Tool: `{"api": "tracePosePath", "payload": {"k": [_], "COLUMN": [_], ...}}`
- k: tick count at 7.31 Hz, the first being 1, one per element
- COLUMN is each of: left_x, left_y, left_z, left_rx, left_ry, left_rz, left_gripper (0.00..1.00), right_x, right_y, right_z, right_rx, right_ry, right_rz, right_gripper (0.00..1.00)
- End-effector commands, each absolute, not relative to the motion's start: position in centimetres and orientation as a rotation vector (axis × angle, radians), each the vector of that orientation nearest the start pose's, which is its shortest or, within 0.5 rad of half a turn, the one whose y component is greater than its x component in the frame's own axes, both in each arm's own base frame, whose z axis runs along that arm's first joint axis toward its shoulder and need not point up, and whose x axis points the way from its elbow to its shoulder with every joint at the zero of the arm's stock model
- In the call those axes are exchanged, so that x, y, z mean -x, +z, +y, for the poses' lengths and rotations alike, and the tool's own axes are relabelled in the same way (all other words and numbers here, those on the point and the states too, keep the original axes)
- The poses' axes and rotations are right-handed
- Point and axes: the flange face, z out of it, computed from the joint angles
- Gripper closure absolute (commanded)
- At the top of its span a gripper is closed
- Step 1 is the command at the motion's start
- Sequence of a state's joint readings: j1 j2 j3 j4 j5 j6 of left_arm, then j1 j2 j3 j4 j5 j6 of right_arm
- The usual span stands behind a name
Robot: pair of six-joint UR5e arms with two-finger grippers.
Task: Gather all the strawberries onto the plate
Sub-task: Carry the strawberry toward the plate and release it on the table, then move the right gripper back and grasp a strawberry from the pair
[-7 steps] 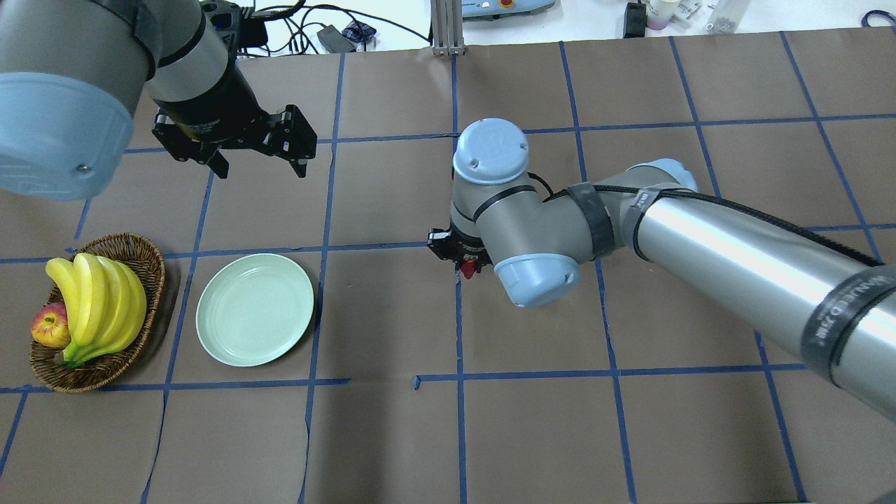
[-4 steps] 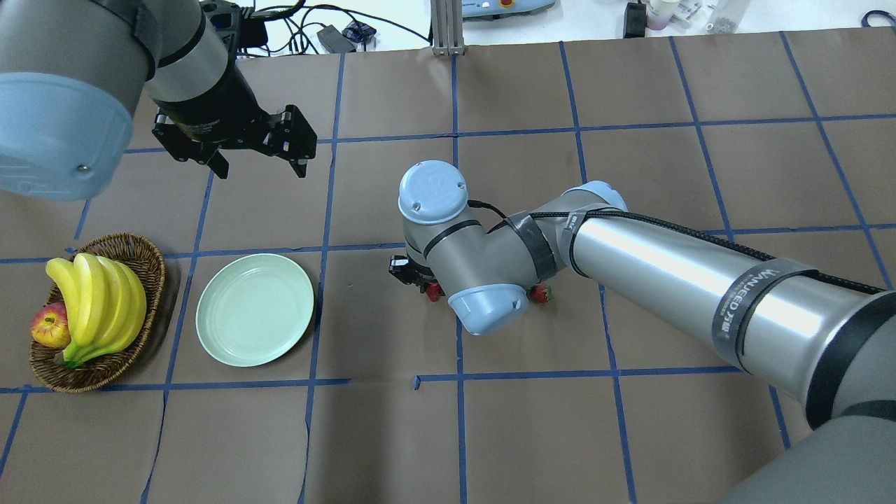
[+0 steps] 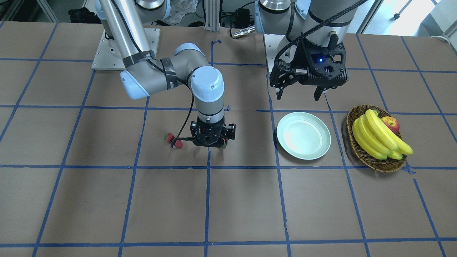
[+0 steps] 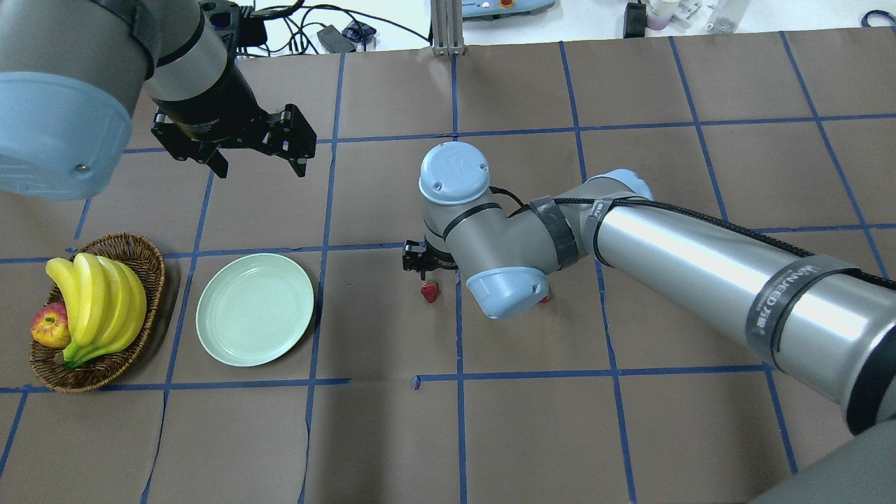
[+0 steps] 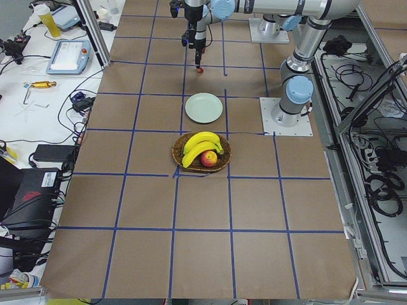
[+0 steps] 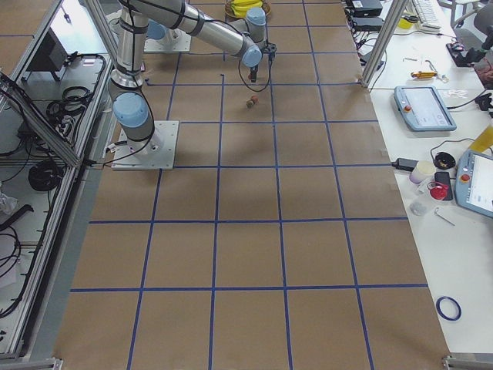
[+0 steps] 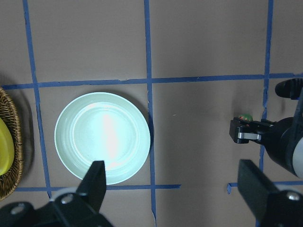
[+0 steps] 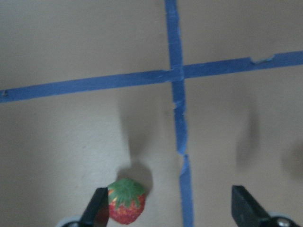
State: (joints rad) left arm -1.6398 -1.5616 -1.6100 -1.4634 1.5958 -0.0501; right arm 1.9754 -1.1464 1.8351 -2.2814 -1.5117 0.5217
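The brown counter point(image 4: 392, 434) carries everything. The left claw point(image 4: 263, 170) hangs wide open, high beyond the plate. The right claw point(image 8: 173, 205) is also wide, low over a strawberry point(image 4: 430, 290) that lies just beside one finger. A basket point(image 4: 150, 255) sits next to the green plate point(image 4: 255, 309). Two more strawberries point(image 3: 178, 144) lie close together, well apart from the plate

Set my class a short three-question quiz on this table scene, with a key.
1. True or false: the plate is empty.
2. What shares the basket with the bananas? A) apple B) lemon C) orange
3. Fill in: the right gripper, beside a strawberry, is ___.
Key: 1 true; 2 A; 3 open.
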Motion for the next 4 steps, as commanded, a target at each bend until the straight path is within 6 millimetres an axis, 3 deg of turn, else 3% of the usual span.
{"api": "tracePosePath", "payload": {"k": [1, 2, 3, 4], "left_x": [16.5, 16.5, 16.5, 16.5], "left_y": [48.4, 48.2, 48.2, 48.2], "left_z": [-48.5, -48.6, -48.6, -48.6], "left_rx": [-0.030, -0.025, -0.027, -0.025], "left_ry": [-0.122, -0.117, -0.115, -0.115], "left_rz": [3.119, 3.119, 3.119, 3.119], "left_gripper": [0.00, 0.00, 0.00, 0.00], "right_x": [-27.2, -24.2, -23.1, -23.0], "right_y": [22.2, 22.1, 21.5, 21.0], "right_z": [-50.7, -51.8, -51.7, -51.5], "right_rx": [-0.153, -0.153, -0.101, -0.077], "right_ry": [0.119, 0.139, 0.153, 0.156], "right_rz": [3.104, 3.105, 3.124, 3.130], "right_gripper": [0.00, 0.00, 0.00, 0.10]}}
